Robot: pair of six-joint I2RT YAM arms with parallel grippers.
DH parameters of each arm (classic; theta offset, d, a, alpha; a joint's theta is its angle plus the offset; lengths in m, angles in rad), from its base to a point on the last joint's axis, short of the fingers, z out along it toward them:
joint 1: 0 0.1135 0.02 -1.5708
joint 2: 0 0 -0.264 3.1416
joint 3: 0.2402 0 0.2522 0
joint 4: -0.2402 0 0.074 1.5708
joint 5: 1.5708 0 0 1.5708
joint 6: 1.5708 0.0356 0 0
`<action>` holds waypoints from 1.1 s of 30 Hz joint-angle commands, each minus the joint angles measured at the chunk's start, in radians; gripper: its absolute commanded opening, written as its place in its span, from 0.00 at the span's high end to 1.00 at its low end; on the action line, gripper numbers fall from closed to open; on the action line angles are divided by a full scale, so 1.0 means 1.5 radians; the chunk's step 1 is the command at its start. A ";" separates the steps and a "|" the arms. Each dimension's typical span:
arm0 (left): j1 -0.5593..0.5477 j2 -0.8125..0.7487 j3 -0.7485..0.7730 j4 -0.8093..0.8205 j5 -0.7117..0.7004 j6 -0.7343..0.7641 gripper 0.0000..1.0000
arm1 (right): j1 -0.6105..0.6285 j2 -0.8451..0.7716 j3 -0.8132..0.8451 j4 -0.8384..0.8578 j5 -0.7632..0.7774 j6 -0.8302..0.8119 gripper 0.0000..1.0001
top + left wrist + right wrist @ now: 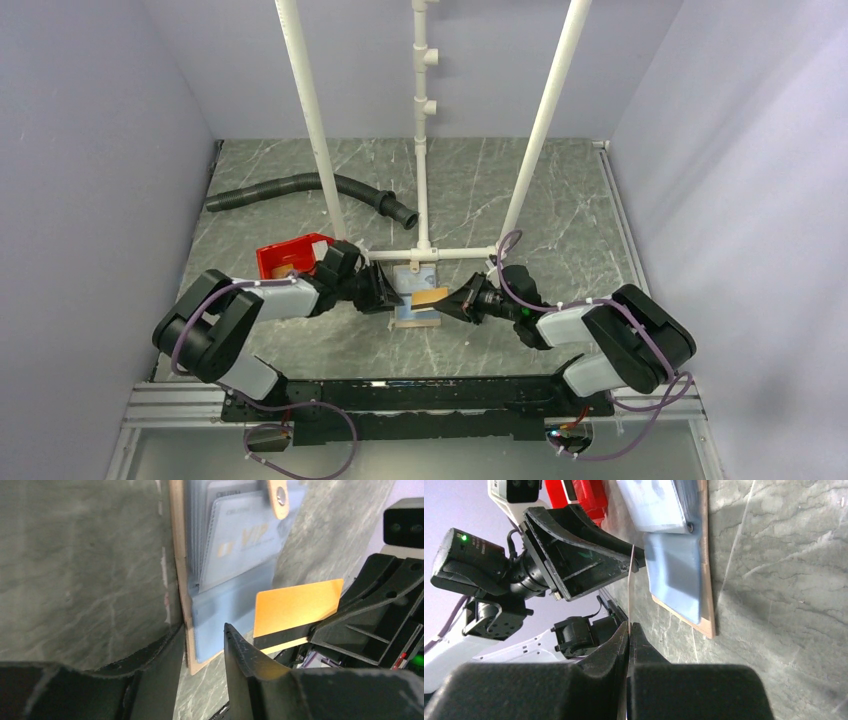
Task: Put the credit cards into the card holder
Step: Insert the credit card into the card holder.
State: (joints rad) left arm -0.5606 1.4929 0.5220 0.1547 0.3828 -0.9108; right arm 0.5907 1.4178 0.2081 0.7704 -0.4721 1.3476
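Orange credit card: thin, flat, rigid plastic rectangle with a glossy orange face and a black stripe along its lower edge. It is held on edge over the lower part of the open card holder. From the right wrist it shows only as a fine pale line.

Right gripper: 2 black fingers pinched flat on the card's near end, no gap between them.

Left gripper: fingers apart, about half spread, nothing between them. The card stands just beside the right-hand finger, whose tip hides 1 corner of it; whether they touch cannot be told.

Card holder: lies open and flat on the worktop, between the 2 grippers. It has a tan leather-like rim, soft pale blue pockets and clear sleeves. 1 pale card marked "VIP" sits in a sleeve. A tan tab with a metal snap lies over the top.

Worktop: smooth, with a grey-green marble pattern.

Farther back: red plastic bin behind the left gripper, then a ribbed black hose and a white pipe frame.
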 commanded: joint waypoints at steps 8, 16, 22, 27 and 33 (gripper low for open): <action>-0.040 0.029 -0.068 0.082 0.025 -0.075 0.63 | 0.002 -0.004 -0.015 0.018 0.029 0.006 1.00; -0.040 0.022 -0.052 0.024 0.005 -0.056 0.67 | 0.002 0.030 -0.021 0.071 0.018 0.015 1.00; -0.039 0.015 -0.047 0.001 -0.006 -0.047 0.70 | 0.002 0.029 -0.018 0.070 0.018 0.012 1.00; -0.039 0.018 -0.044 -0.004 -0.008 -0.044 0.72 | 0.002 0.010 -0.022 0.061 0.015 0.016 1.00; -0.039 0.023 -0.038 -0.003 -0.004 -0.040 0.73 | 0.001 0.020 -0.008 0.055 0.018 0.008 1.00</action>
State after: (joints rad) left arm -0.6163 1.5139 0.4610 0.2459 0.4320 -1.0142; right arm 0.5907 1.4483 0.1791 0.8124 -0.4511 1.3651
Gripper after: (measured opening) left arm 0.270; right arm 0.009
